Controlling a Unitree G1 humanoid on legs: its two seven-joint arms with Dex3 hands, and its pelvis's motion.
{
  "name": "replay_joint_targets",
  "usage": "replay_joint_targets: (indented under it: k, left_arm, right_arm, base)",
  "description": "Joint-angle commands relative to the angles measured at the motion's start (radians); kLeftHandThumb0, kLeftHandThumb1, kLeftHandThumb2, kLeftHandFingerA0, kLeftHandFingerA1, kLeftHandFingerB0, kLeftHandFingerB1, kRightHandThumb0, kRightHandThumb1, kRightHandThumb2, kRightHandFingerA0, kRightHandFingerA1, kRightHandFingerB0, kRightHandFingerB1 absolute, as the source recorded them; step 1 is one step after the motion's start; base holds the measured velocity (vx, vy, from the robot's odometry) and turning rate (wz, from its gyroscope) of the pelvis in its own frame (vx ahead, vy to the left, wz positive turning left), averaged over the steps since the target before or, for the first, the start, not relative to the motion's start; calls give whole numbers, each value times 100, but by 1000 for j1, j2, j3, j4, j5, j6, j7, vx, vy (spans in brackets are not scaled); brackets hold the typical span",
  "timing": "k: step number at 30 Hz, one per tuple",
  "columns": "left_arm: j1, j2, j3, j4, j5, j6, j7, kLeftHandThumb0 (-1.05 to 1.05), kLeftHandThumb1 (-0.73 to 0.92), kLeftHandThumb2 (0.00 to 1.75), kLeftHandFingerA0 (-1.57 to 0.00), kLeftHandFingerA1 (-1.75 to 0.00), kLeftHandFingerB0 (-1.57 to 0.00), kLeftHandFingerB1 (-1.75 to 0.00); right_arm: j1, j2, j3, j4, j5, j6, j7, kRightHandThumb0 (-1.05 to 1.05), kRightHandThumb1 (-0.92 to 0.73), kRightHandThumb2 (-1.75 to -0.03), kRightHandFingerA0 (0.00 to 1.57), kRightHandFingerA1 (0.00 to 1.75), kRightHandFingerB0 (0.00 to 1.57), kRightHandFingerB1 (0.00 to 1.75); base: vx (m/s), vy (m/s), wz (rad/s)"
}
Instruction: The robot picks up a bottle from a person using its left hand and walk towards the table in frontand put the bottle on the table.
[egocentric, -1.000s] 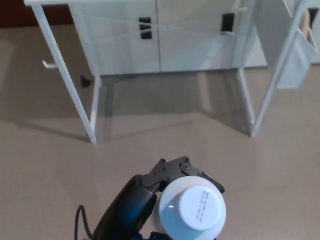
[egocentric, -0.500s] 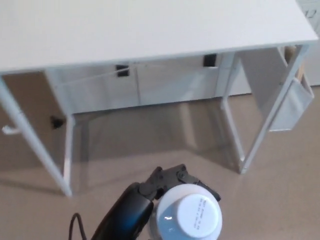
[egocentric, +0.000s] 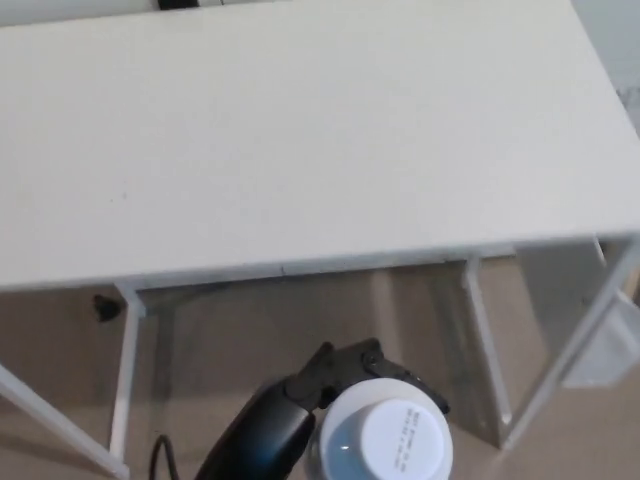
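White table (egocentric: 300, 130) now fills more of the view, fingers (egocentric: 345, 360) of the left hand (egocentric: 295, 410) clamping the bottle (egocentric: 385, 440).

- Your left arm (egocentric: 252, 442) enters from the bottom edge, a little left of centre, and slants up and to the right, black and glossy.
- Your left hand (egocentric: 335, 374) sits at lower centre of the frame, at the end of that forearm.
- Its fingers (egocentric: 372, 358) curl round the upper side of the bottle (egocentric: 385, 440), one reaching right past the white cap, so the hand is closed on it.
- A thin black cable (egocentric: 157, 450) loops just left of the forearm at the bottom edge.
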Motion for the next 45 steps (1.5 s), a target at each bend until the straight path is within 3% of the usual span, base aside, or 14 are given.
replay_joint_targets:
  k: [1,9,10,18,28,34,35,36,37,39,40,41,44,45]
  left_arm:
    - [2,7,4,-11,3,-34,7,-16,68,85,-98,-133,-79,-111]
    - [-17,5,30,0,-22,-63,0,-15,69,87,-95,-138,-78,-113]
    - [-15,-3,42,-6,-48,-55,-2,-16,73,80,-97,-136,-80,-110]
    - [-43,-4,118,-22,-81,-66,-6,-16,76,76,-102,-132,-79,-111]
    - [-232,-19,377,32,-228,44,-2,-15,78,80,-104,-133,-76,-110]
    - [-353,-35,415,167,-217,56,-1,-29,57,103,-105,-137,-76,-111]
    - [-383,-36,416,198,-209,73,5,-39,45,113,-112,-127,-85,-107]
    - [-418,-37,418,234,-197,93,13,-39,45,113,-112,-127,-85,-107]
    - [-428,-37,417,245,-192,94,15,-38,41,118,-106,-139,-82,-115]
    - [-461,-37,416,291,-182,93,15,-40,39,120,-105,-140,-85,-116]
    - [-518,-39,414,376,-167,85,18,-45,31,125,-104,-143,-91,-119]
    - [-541,-43,413,410,-165,88,22,-49,34,119,-114,-129,-102,-112]
    - [-611,-53,419,528,-162,108,38,-48,31,120,-119,-128,-113,-109]
    - [-626,-57,419,567,-158,109,42,-43,22,132,-115,-137,-116,-108]
  right_arm:
    - [17,-5,4,7,-10,4,-3,-32,-69,-60,68,46,55,40]
    - [19,-2,-1,1,-9,6,-8,-32,-71,-61,68,45,56,40]
    - [19,-3,1,2,-11,7,-8,-32,-71,-60,68,44,56,39]
    - [21,2,0,8,-12,12,-5,-32,-69,-60,66,45,54,40]
    - [16,0,3,8,-19,26,-3,-33,-71,-61,65,44,51,38]
    - [30,3,7,8,-26,20,-8,-33,-71,-60,69,46,52,39]
    - [30,5,5,9,-23,20,-7,-32,-71,-61,66,45,52,39]
    - [30,8,1,9,-20,23,-5,-32,-71,-61,66,45,52,39]
    - [31,8,-2,8,-17,23,-5,-32,-71,-61,66,45,53,39]
    - [38,13,-10,3,-11,21,-9,-32,-71,-61,66,46,54,40]
    - [42,16,-17,2,-5,17,-8,-33,-70,-61,67,47,55,41]
    - [43,17,-18,3,-6,17,-7,-32,-70,-60,66,47,54,40]
    - [46,16,-19,3,-11,15,-6,-33,-71,-60,67,47,54,40]
    - [53,14,-20,2,-11,11,-5,-32,-70,-60,68,48,55,41]
  base:
    - [253,-152,3]
    - [239,-61,-18]
    - [252,131,-16]
    - [185,105,8]
    - [23,-134,-1]
    - [83,-110,3]
    - [106,-15,-11]
    - [114,38,-6]
    - [72,43,-13]
    - [82,78,-3]
    - [80,105,-13]
    - [110,81,11]
    - [124,105,22]
    - [124,83,12]
